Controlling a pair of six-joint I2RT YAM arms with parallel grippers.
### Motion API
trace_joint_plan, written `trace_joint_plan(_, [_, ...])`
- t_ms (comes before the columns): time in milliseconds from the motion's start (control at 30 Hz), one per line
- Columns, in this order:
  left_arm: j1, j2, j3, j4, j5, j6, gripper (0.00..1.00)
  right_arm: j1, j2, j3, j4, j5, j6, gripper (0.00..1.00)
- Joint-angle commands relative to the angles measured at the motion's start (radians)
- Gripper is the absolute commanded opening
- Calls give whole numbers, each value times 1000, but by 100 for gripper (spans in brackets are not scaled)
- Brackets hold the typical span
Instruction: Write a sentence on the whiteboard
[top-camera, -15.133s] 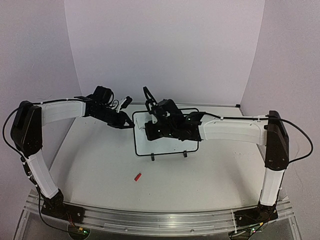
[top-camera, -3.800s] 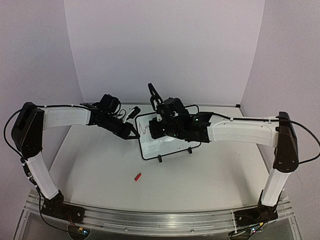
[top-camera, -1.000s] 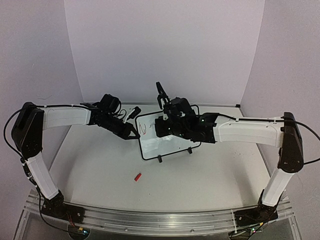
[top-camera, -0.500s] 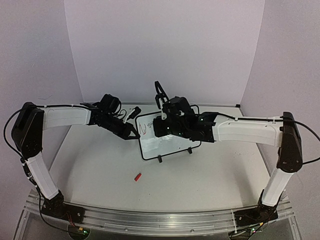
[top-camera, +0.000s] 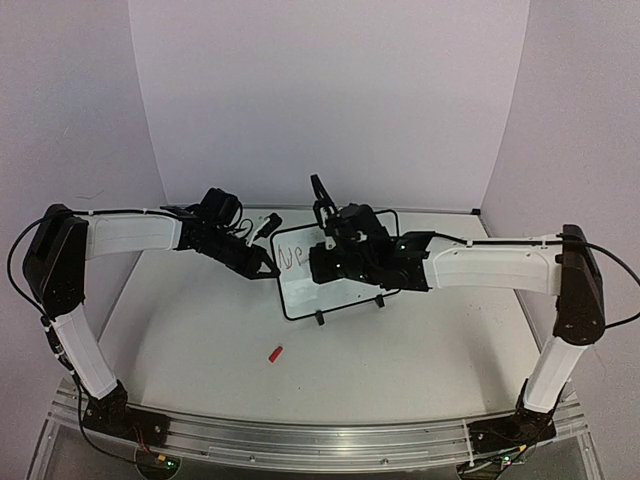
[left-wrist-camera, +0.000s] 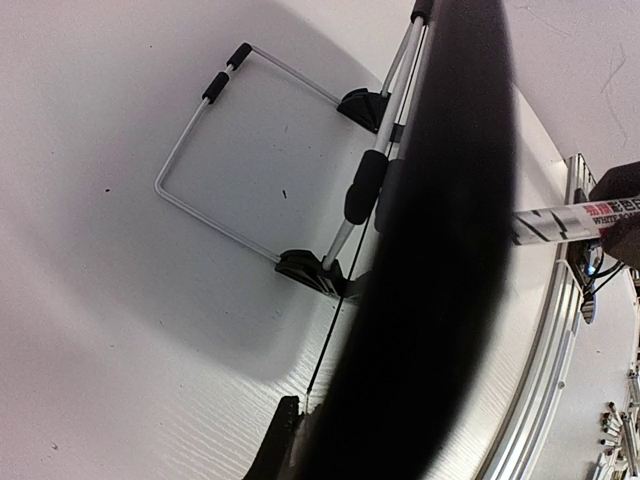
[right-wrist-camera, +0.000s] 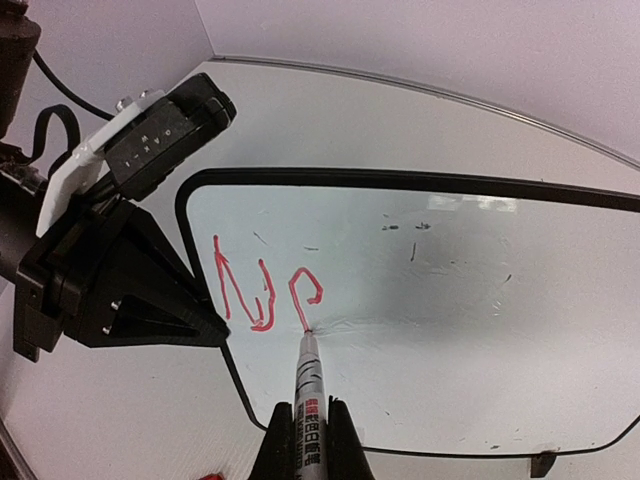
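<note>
The whiteboard (top-camera: 305, 293) stands tilted on its wire stand mid-table. My left gripper (top-camera: 266, 266) is shut on its left frame edge; in the left wrist view that gripper (left-wrist-camera: 310, 432) pinches the thin black frame (left-wrist-camera: 342, 300), with one finger a dark blur. My right gripper (right-wrist-camera: 305, 418) is shut on a white marker (right-wrist-camera: 309, 385) whose tip touches the whiteboard (right-wrist-camera: 460, 330). The sentence (right-wrist-camera: 262, 288) is red strokes: an "N" and a part-formed second letter. In the top view the right gripper (top-camera: 325, 262) covers the board's middle, next to the sentence (top-camera: 291, 259).
A red marker cap (top-camera: 276, 353) lies on the table in front of the board. The board's wire stand (left-wrist-camera: 262, 150) rests on the table behind it. The table's back edge meets the wall just behind both grippers.
In the last second the right gripper has drawn a second red letter to the right of the "N", its stroke coming down to the marker tip. The left gripper has held still.
</note>
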Motion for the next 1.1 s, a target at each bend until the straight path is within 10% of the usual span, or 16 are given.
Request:
trace_joint_plan(0, [-10, -8, 39, -27, -15, 24, 0, -5, -11, -17, 2, 40, 14, 0])
trace_joint_plan(1067, [-11, -5, 40, -30, -16, 25, 0, -7, -46, 15, 50, 62, -33, 0])
